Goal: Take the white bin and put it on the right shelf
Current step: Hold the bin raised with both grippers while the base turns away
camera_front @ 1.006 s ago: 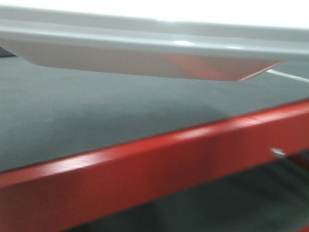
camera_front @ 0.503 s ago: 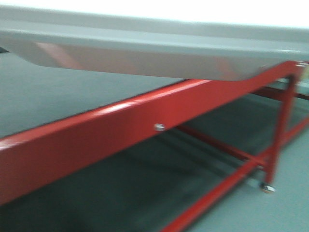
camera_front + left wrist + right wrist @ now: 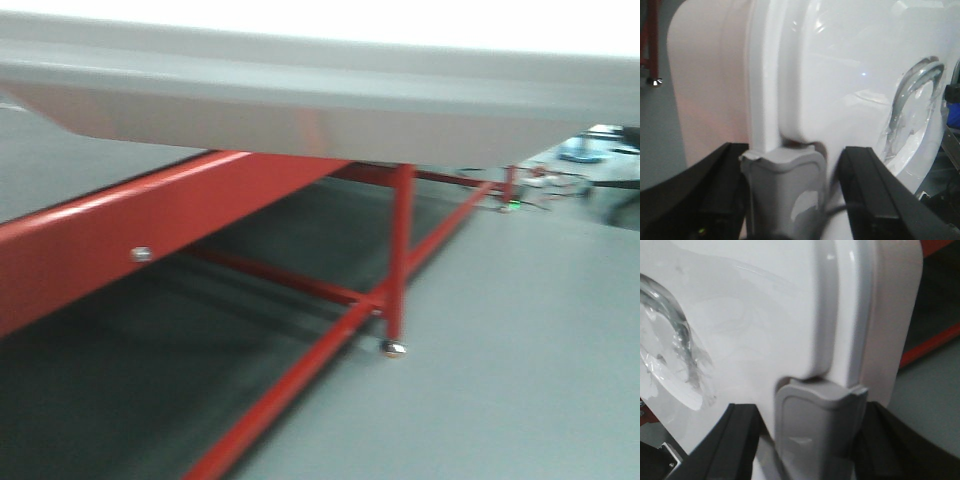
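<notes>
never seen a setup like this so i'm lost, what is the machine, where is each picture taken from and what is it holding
This is a mobile robot with two arms, each ending in a two-fingered gripper. One camera looks forward from the body: the pale band across the top is the bin, with a red frame and grey floor below. The other two cameras sit on the wrists. The left gripper has its black fingers either side of a grey clip on one end of the bin; the right gripper does the same at the other end. So both arms seem to carry the bin between them.
</notes>
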You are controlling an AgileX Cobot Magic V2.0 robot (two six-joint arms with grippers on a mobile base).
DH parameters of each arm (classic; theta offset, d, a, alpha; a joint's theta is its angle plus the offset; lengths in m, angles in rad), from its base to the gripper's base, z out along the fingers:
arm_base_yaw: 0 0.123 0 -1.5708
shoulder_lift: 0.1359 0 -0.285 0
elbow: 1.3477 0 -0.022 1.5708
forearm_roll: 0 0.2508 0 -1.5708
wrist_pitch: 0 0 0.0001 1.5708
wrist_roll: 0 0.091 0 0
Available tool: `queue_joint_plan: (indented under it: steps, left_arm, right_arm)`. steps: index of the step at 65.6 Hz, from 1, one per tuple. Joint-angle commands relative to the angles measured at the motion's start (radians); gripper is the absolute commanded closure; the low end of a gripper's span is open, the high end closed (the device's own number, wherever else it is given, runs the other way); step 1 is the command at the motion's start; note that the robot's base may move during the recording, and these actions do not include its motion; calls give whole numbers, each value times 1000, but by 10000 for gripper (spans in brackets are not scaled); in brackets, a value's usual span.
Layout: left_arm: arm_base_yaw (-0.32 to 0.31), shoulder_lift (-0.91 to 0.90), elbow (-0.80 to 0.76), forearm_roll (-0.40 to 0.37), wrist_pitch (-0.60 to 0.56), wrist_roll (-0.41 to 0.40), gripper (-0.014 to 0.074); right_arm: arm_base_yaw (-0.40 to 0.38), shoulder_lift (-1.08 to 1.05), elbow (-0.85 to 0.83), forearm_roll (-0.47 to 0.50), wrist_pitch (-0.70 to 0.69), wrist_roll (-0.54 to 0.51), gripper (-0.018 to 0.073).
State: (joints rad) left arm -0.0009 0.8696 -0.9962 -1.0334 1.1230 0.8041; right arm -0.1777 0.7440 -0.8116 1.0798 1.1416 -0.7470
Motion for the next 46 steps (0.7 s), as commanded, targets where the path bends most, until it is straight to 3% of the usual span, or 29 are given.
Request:
queue_joint_plan:
  steps: [1, 46]
  left_arm:
    - [-30, -13, -33, -196, 151, 18, 356]
    - [-30, -13, -33, -196, 151, 18, 356]
  right_arm:
    - [12, -8, -31, 208, 73, -16, 198]
    - [12, -8, -31, 208, 73, -16, 198]
